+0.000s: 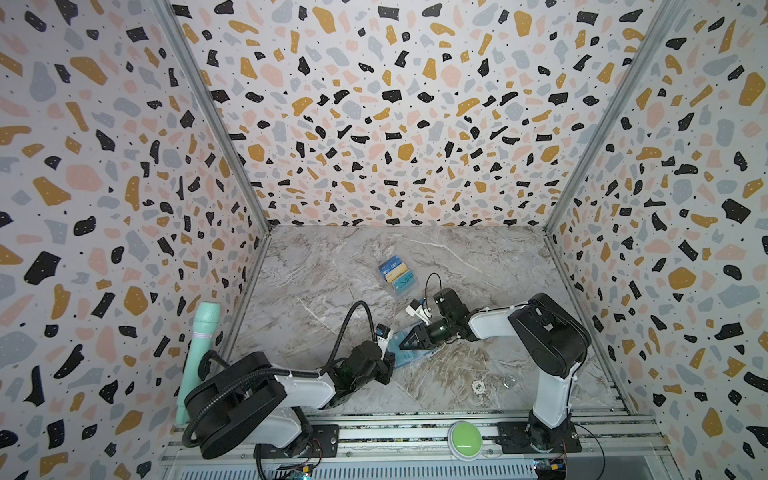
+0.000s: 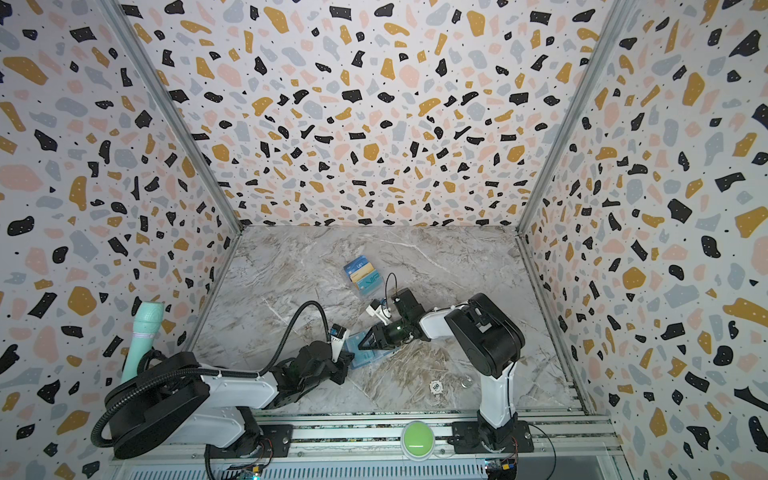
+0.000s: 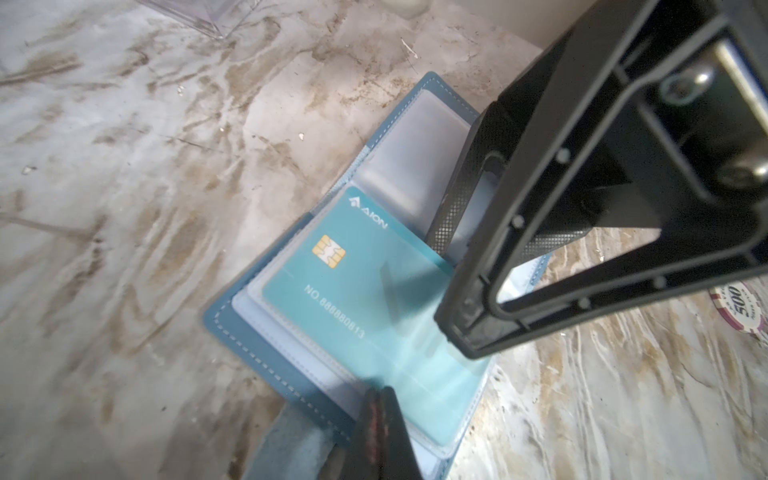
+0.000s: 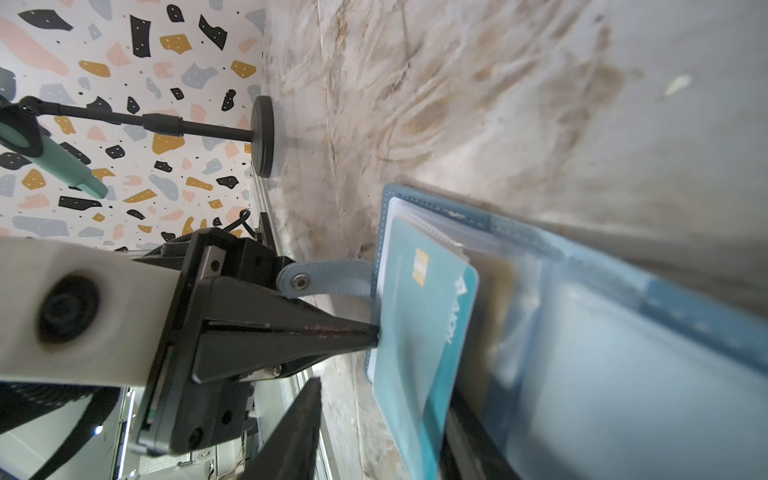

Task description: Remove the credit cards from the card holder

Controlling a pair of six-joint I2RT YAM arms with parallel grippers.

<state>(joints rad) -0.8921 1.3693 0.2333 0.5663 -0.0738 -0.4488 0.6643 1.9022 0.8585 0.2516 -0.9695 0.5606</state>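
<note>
The card holder (image 1: 415, 356) lies open on the counter (image 1: 332, 266), low in the middle of both top views, with a teal card (image 3: 353, 291) showing among its clear pages. My left jaws are pinched tight, tips at the holder's strap-side edge against that card; whether they grip card or sleeve I cannot tell. My right jaws stand partly apart, tips down on the pages. Three more cards (image 1: 397, 276) sit higher up, mid-frame, and a poker chip (image 1: 478, 387) lies lower right
</note>
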